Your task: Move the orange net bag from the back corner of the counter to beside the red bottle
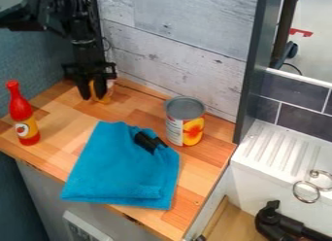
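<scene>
Pale and honey-brown wood makes up the counter (208,169), the largest thing I see from my station, with a whitewashed plank wall (188,36) rising along its far side. My black arm (83,21) comes down from the far left, in front of that wall. Over on the right sits a white sink unit (279,152) with a ridged top. Next in size is a blue cloth (123,167), folded and a little rumpled, lying across the middle of the counter and out over its near edge. My gripper (92,93) points down at the counter's far left corner, its two fingers spread apart. Just beyond the cloth, right of centre, a can (184,121) stands upright, grey lid up and orange fruit on the label. Off to the left, a red bottle (21,113) with a yellow label also stands upright, well apart from the can. A small yellow-orange item (106,95) is at the far left corner, partly hidden behind my right-hand finger; I can't tell whether the two touch. Smallest of all, a short black piece (147,142) rests on the cloth's far right part, close to the can.
</scene>
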Tool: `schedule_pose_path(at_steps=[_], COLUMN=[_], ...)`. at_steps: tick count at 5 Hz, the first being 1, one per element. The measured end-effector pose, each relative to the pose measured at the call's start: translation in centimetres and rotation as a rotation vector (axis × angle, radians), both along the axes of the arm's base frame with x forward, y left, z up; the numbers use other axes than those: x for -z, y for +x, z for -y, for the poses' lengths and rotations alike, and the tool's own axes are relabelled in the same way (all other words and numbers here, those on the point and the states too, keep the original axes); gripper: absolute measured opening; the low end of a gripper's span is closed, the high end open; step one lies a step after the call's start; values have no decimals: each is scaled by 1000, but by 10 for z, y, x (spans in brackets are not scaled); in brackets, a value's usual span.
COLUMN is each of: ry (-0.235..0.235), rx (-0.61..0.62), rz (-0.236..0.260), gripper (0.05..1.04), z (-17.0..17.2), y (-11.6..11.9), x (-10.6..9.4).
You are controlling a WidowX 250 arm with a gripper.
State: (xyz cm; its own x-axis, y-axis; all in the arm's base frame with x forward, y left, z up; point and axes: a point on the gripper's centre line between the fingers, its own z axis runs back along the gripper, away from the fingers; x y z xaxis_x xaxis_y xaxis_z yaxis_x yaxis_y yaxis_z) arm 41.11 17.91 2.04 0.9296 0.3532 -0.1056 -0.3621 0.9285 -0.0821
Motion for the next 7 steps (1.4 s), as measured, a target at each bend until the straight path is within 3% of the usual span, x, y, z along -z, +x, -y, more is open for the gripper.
schedule_pose_path(at_steps=[1, 2, 3, 4, 5, 7], ry=[-15, -31, -45, -68, -92, -110], rx=[-2, -15, -75, -135, -136, -114], rz=[6, 25, 26, -19, -64, -20], gripper=[345, 345, 345, 345, 345, 345], z=[6, 15, 8, 2, 7, 5], y=[-6, -20, -50, -76, -86, -73], x=[-4, -20, -40, -44, -40, -31])
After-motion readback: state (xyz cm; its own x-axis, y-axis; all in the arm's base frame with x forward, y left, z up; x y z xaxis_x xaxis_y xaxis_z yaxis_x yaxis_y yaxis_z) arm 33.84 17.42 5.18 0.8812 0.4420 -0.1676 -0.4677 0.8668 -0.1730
